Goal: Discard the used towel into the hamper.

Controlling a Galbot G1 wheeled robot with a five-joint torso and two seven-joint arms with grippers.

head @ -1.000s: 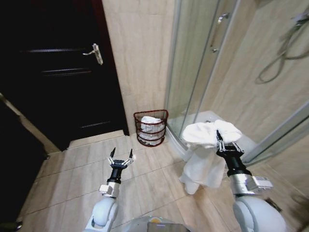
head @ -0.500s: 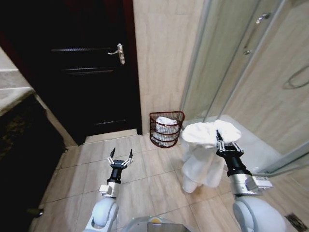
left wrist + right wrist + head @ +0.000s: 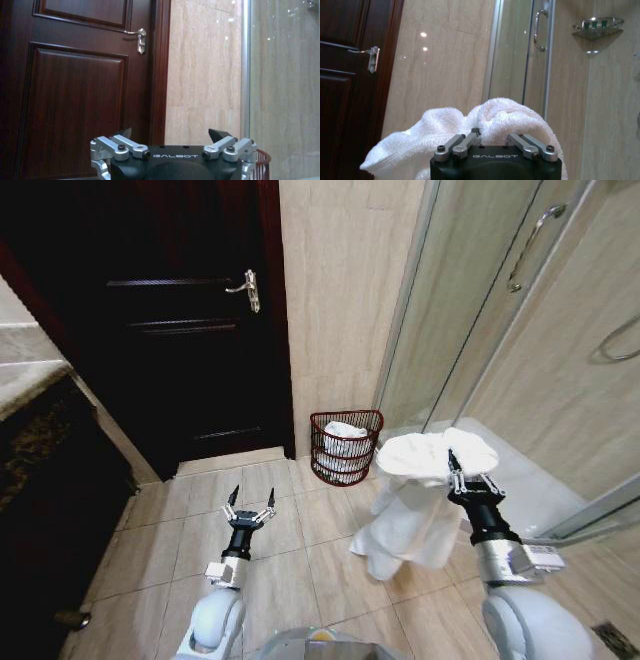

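A white towel (image 3: 425,490) hangs bunched from my right gripper (image 3: 453,465), which is shut on its top fold; its tail dangles toward the floor tiles. The right wrist view has the same towel (image 3: 485,123) heaped over the shut fingers. The hamper (image 3: 346,446), a small reddish-brown wire basket with white cloth inside, stands on the floor against the beige wall, ahead and to the left of the towel. Its rim (image 3: 262,159) peeks in at the left wrist view's edge. My left gripper (image 3: 249,503) is held open and empty above the floor, left of the hamper.
A dark wooden door (image 3: 190,330) with a metal handle (image 3: 248,288) fills the left. A glass shower enclosure (image 3: 480,310) with a raised base (image 3: 530,480) stands to the right. A dark cabinet and counter (image 3: 40,480) line the far left. Tiled floor lies open before me.
The camera turned left between the first two frames, then held nearly still. Both arms keep their pose. The towel's hanging tail has swung out to the left.
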